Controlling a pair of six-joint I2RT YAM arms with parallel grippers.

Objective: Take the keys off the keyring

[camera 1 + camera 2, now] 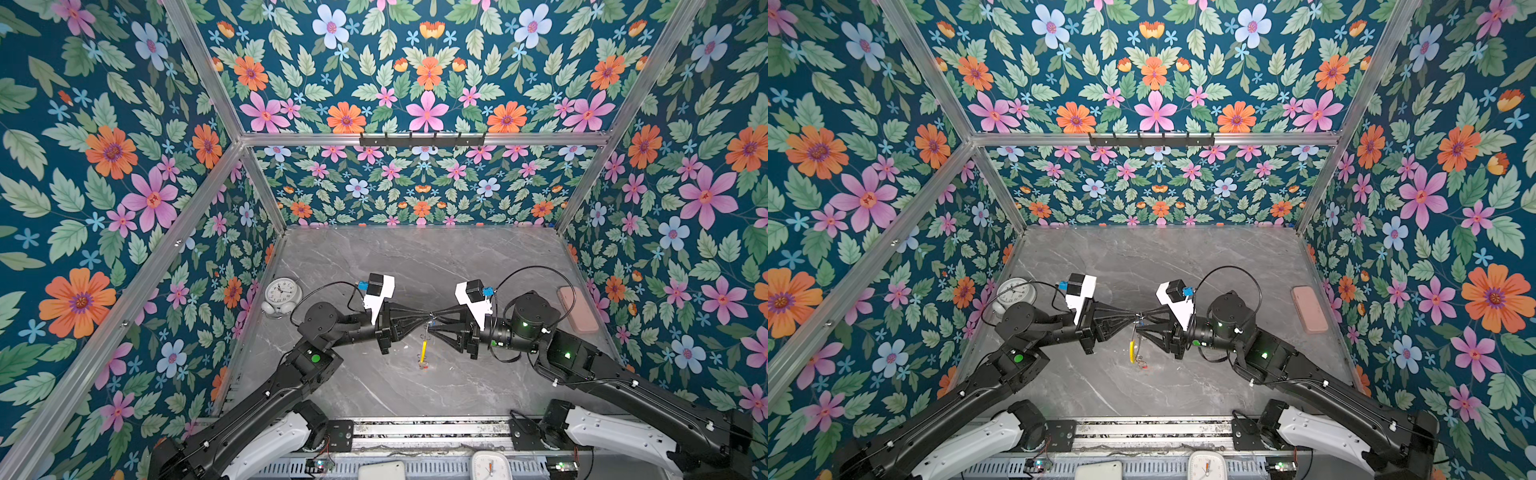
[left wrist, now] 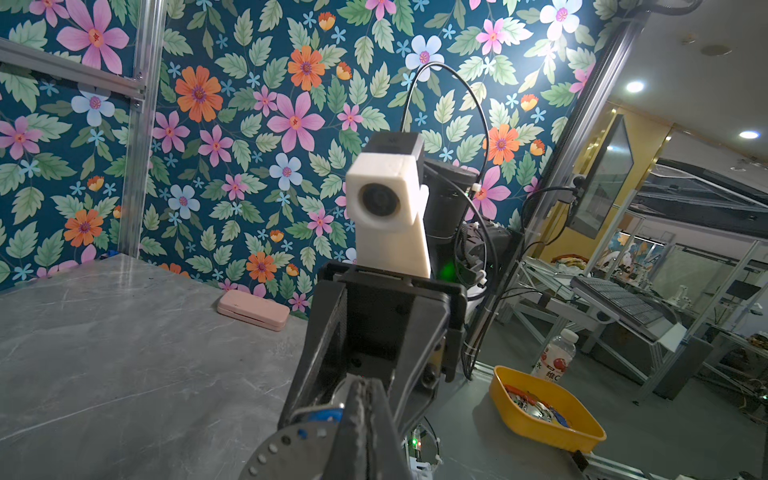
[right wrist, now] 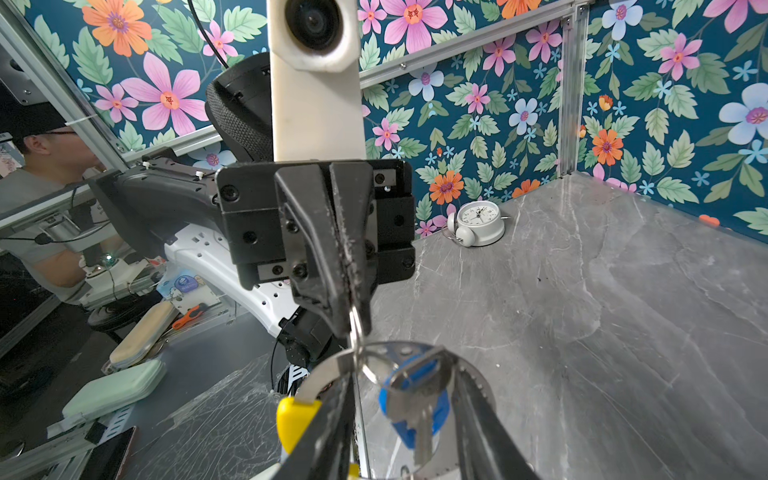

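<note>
**Left end effector** (image 3: 352, 322): closed, pinching the keyring (image 3: 322, 372) at its top edge, above the middle of the bench (image 1: 415, 257).

**Right end effector** (image 1: 432, 322): meeting it from 3 o'clock, jaws standing apart and straddling the blue-tagged key (image 3: 415, 411) without visibly clamping it.

**Keyring:** hanging edge-on toward 6 o'clock in both top views, carrying a yellow sleeve (image 3: 293, 417) on one arc, with the red-tagged key (image 1: 1143, 365) dangling lowest.

**Alarm clock** (image 1: 282, 293): sitting at 10 o'clock.

**Pink case** (image 1: 577, 309): lying at 3 o'clock.
</note>
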